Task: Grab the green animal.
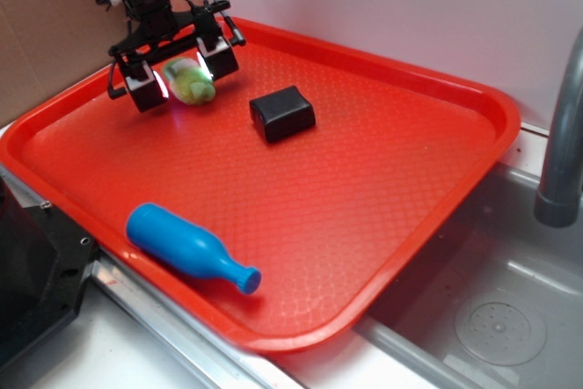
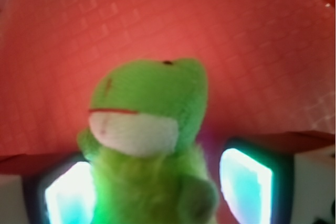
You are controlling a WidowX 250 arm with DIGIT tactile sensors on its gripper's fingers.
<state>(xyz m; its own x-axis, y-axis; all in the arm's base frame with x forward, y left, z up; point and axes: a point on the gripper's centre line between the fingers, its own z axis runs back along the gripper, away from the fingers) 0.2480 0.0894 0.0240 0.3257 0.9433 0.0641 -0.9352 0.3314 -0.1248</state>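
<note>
A big red tray [image 1: 401,216] with a bumpy grid floor and a raised rim fills most of the exterior picture; its right corner hangs over a grey metal sink [image 1: 510,316]. Three things lie on the tray; a fuzzy green animal [image 1: 191,82] sits in the upper left of the frame, near the far rim; a black block [image 1: 282,113] lies just right of it, apart from it; a blue bottle-shaped toy [image 1: 187,248] lies on its side in the lower left, near the front rim, well apart from the other two.
</note>
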